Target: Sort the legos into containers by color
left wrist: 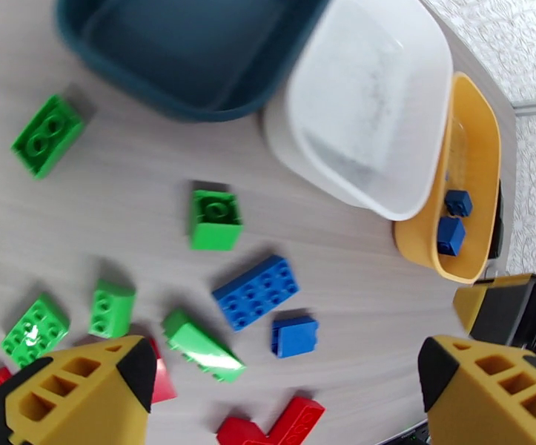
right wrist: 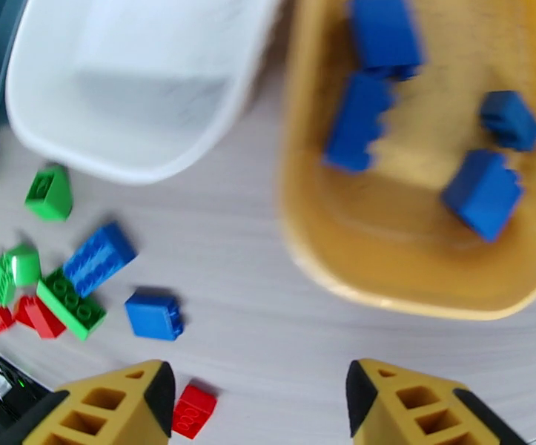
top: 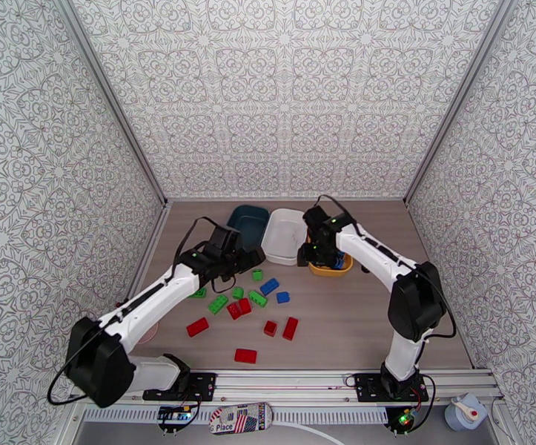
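Now | left end effector [left wrist: 286,376] is hovering wide open, gripping nothing, over red, green and blue legos [left wrist: 256,291] lying on counter [left wrist: 371,298] | right end effector [right wrist: 260,387] is hovering open, gripping nothing, near yellow tub [right wrist: 319,239] holding 4 blue legos [right wrist: 482,190] | white tub [right wrist: 119,153] is sitting between teal tub [left wrist: 193,105] and yellow tub

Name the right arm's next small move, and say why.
Probably move the right gripper toward the small blue brick. Its jaws stand apart and empty at the yellow tub, which holds four blue bricks, while that brick and a longer blue one lie loose on the table.
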{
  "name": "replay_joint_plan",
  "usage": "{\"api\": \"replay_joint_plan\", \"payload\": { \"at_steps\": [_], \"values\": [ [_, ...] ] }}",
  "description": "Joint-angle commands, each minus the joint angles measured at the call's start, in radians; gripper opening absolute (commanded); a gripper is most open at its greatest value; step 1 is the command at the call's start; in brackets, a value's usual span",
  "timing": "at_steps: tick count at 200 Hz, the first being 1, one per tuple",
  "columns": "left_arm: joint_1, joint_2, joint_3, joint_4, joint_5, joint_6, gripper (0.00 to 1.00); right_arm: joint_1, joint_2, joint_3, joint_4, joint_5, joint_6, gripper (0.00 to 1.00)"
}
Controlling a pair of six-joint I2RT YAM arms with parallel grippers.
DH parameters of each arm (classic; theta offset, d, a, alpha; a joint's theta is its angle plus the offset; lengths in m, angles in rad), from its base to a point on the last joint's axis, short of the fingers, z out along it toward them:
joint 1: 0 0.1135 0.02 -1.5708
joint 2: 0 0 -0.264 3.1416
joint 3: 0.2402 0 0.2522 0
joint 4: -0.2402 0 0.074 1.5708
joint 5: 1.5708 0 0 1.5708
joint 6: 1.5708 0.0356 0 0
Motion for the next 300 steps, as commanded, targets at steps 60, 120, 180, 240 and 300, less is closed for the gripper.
{"api": "replay_joint_plan", "payload": {
  "at_steps": [60,120,180,240,300],
  "values": [
    [0.05,-0.17,-0.184,-0.062,-0.041,-0.083,0.99,0.188,0.094,-0.002,0.044,-0.013,0.004,0.7],
    [0.062,-0.248,-0.264,-0.084,-0.049,-0.123,0.99,0.229,0.166,-0.017,0.048,-0.013,-0.008,0.7],
    [0.062,-0.232,-0.25,-0.075,-0.045,-0.126,0.99,0.229,0.248,-0.007,0.069,-0.026,0.005,0.68],
    [0.062,-0.193,-0.218,-0.072,-0.039,-0.113,0.99,0.232,0.307,0.021,0.083,-0.043,0.015,0.64],
    [0.06,-0.164,-0.196,-0.067,-0.035,-0.108,0.99,0.237,0.331,0.023,0.09,-0.029,0.031,0.56]
  ]
}}
